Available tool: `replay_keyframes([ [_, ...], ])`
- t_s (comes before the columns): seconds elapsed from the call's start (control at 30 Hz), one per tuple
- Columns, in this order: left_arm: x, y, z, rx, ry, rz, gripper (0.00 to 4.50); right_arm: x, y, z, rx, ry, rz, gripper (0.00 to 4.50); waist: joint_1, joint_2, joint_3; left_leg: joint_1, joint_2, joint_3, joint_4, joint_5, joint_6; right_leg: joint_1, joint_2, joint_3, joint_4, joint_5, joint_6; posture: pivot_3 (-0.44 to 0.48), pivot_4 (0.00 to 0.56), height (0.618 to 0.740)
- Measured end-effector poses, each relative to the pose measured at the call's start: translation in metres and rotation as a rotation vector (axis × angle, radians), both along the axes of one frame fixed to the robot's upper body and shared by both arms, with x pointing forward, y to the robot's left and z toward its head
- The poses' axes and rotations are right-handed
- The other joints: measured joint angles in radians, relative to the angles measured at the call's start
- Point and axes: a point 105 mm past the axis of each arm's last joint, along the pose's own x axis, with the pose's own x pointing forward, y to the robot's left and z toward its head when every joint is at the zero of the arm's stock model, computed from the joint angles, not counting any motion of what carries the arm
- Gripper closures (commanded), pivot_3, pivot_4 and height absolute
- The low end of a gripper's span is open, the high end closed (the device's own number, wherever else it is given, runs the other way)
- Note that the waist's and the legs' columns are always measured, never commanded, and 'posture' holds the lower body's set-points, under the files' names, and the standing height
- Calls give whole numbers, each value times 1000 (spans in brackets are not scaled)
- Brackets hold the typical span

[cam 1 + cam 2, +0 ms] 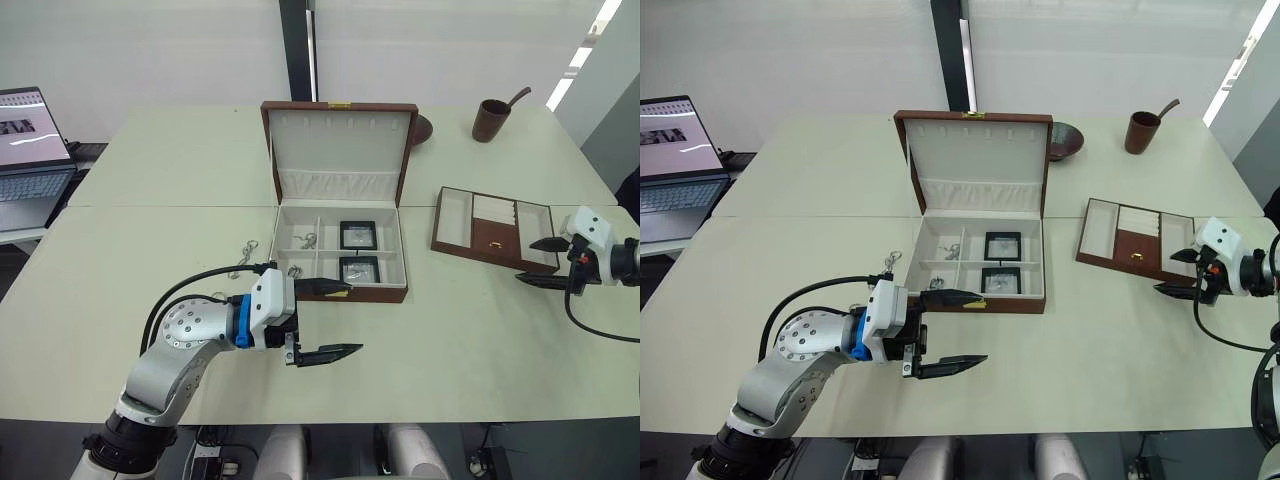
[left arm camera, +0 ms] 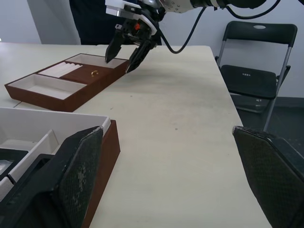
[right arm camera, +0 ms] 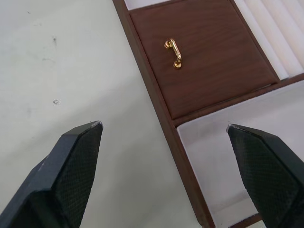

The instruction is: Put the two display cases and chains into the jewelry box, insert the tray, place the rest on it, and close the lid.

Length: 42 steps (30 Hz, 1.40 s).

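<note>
Left claw (image 1: 330, 320) hangs open and empty just near of the jewelry box (image 1: 342, 290), at its front wall. Right claw (image 1: 541, 262), also open and empty, hovers at the near right edge of the tray (image 1: 493, 229), which sits on the table (image 1: 180, 180) to the right of the box.

Both display cases (image 1: 357, 234) already lie in the box's right-hand compartments, one far, one near. One chain (image 1: 306, 240) lies in a left compartment. Another chain (image 1: 246, 250) is on the table left of the box, and a small coiled chain lies in the box's near left compartment. The lid (image 1: 340, 145) stands upright.

By my judgement the chain step is unfinished, but the next move calls for the right claw to close on the tray's edge.

The left claw covers part of the box's front wall. Two chains can be made out inside. Whatever counts as "the rest" for the tray is hard to pick out.
</note>
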Motion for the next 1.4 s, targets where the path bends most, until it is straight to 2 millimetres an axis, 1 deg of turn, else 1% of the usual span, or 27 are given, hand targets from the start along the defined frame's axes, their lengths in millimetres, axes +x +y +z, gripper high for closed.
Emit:
replay_keyframes([
  [0.23, 0, -1, 1, 3, 2, 2, 0, 4, -1, -12, -46, 8, -18, 55, 0, 0, 0, 0, 0, 0, 0, 0, 0, 0, 0, 0, 0, 0, 0, 0, 150, 740],
  [0.27, 1, -1, 1, 5, 5, 5, 0, 4, 0, -14, -48, 8, -19, 433, 0, 0, 0, 0, 0, 0, 0, 0, 0, 0, 0, 0, 0, 0, 0, 0, 150, 740],
  [0.33, 2, -1, 2, 6, 6, 10, 0, 5, 1, -17, -46, 13, -24, 907, 0, 0, 0, 0, 0, 0, 0, 0, 0, 0, 0, 0, 0, 0, 0, 0, 150, 740],
  [0.37, 2, -1, 2, 5, 6, 14, 0, 5, 1, -18, -45, 14, -26, 1287, 0, 0, 0, 0, 0, 0, 0, 0, 0, 0, 0, 0, 0, 0, 0, 0, 150, 740],
  [0.43, 2, -1, 2, 5, 7, 19, 0, 7, 1, -16, -47, 9, -28, 2011, 0, 0, 0, 0, 0, 0, 0, 0, 0, 0, 0, 0, 0, 0, 0, 0, 150, 740],
  [0.5, 3, -1, 2, 5, 8, 22, 0, 9, 2, -14, -48, 4, -25, 2573, 0, 0, 0, 0, 0, 0, 0, 0, 0, 0, 0, 0, 0, 0, 0, 0, 150, 740],
  [0.63, 4, -1, 2, 3, 6, 27, 0, 9, 3, -14, -51, 1, -24, 3574, 0, 0, 0, 0, 0, 0, 0, 0, 0, 0, 0, 0, 0, 0, 0, 0, 150, 740],
  [0.77, 6, -2, 6, -4, -7, 31, 0, 9, 4, -13, -53, -3, -12, 4462, 0, 0, 0, 0, 0, 0, 0, 0, 0, 0, 0, 0, 0, 0, 0, 0, 150, 740],
  [1.0, 7, -3, 8, -10, -12, 31, 0, 7, 4, -14, -41, 9, -5, 4487, 0, 0, 0, 0, 0, 0, 0, 0, 0, 0, 0, 0, 0, 0, 0, 0, 150, 740],
  [1.13, 8, -5, 9, -25, -11, 30, 0, 4, 4, -13, -1, 32, -7, 4487, 0, 0, 0, 0, 0, 0, 0, 0, 0, 0, 0, 0, 0, 0, 0, 0, 150, 740],
  [1.3, 10, -4, 8, -41, -8, 44, 0, -4, -1, 2, 28, 33, 7, 4487, 1, 1, 0, 0, 0, 0, 0, 0, 0, 0, 0, 0, 0, 0, 0, 0, 150, 740],
  [1.4, 11, -1, 7, -52, 0, 75, 0, -11, 0, 12, 32, 23, 39, 4487, 0, 2, 0, 0, 0, 0, 0, 0, 0, 0, 0, 0, 0, 0, 0, 0, 150, 740],
])
